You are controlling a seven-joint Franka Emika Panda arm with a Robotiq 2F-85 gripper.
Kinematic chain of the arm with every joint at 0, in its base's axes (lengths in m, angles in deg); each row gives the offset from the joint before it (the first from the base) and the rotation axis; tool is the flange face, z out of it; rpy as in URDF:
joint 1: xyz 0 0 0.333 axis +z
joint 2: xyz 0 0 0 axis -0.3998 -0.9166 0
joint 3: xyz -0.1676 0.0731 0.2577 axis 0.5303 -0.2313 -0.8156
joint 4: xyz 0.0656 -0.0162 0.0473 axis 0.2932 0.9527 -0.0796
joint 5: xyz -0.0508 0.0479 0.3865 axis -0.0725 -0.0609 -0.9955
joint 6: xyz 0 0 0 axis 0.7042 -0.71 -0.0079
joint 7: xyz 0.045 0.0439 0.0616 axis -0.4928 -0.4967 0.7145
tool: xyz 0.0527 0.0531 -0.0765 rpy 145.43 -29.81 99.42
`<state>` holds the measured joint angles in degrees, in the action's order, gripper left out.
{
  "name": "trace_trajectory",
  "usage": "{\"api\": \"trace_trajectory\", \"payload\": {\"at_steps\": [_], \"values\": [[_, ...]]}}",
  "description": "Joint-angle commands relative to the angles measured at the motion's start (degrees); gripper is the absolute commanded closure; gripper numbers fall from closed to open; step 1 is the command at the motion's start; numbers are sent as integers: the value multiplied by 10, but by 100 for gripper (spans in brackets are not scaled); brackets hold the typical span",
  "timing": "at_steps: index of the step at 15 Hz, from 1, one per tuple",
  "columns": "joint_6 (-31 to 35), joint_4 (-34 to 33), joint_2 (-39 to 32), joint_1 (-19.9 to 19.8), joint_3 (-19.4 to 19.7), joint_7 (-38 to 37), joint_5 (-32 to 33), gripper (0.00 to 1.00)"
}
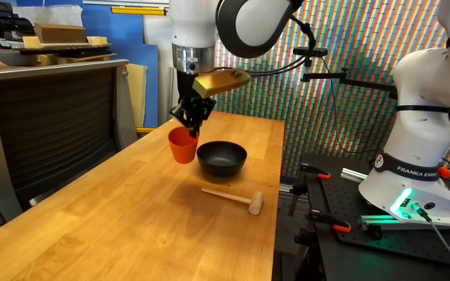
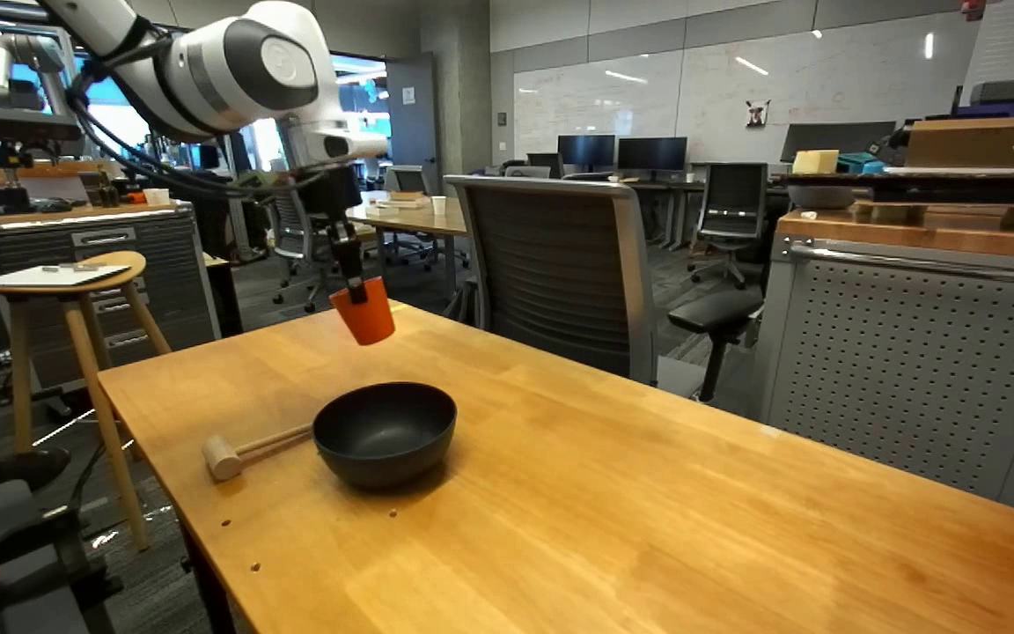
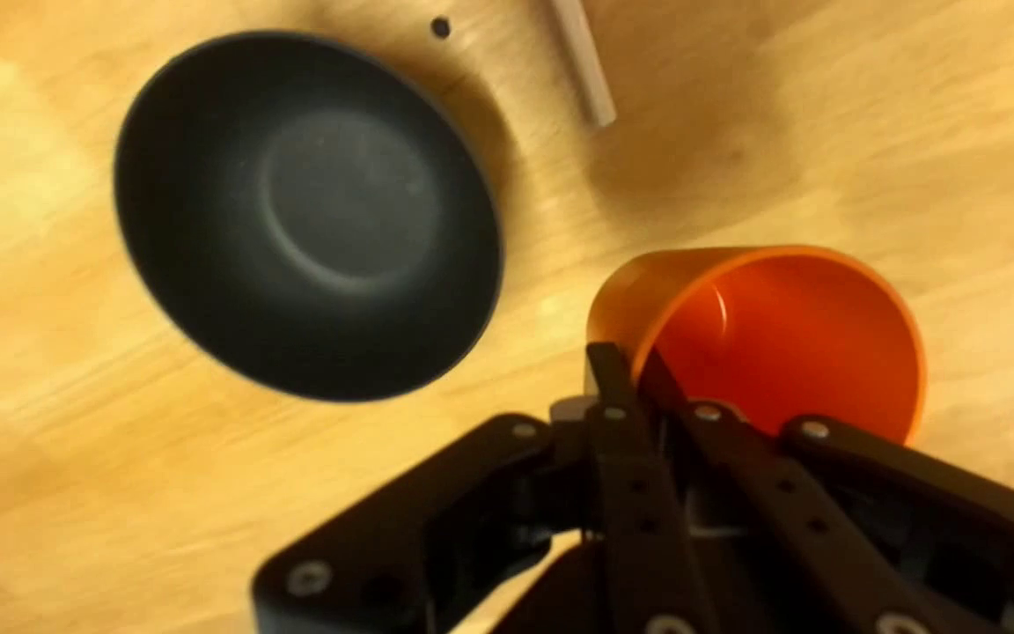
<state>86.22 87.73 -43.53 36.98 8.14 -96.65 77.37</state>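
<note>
Apparently at the carrying step, the claw (image 3: 636, 363) pinches the orange cup (image 3: 793, 339) at frame right, likely needing steady guidance next.

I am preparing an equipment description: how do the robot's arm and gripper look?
The arm is white, with dark joint surrounds, a silver wrist ring and black cables. A black base band reads FRANKA EMIKA. The gripper is black, with hinged links, slim fingers and pale screw heads.
</note>
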Motion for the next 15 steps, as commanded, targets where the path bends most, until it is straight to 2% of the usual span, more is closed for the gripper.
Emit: {"api": "trace_trajectory", "payload": {"at_steps": [1, 4, 6, 10, 12, 14, 15], "values": [[-35, 31, 62, -20, 12, -113, 100, 96], [-78, 45, 64, -47, 5, -201, 160, 96], [-95, 49, 44, -62, 3, -213, 138, 96], [-46, 62, -6, -84, 2, -132, 15, 96], [-19, 61, -32, -89, 5, -107, -18, 96], [-5, 53, -56, -90, 9, -88, -23, 95], [-2, 49, -64, -89, 12, -85, -23, 70]]}}
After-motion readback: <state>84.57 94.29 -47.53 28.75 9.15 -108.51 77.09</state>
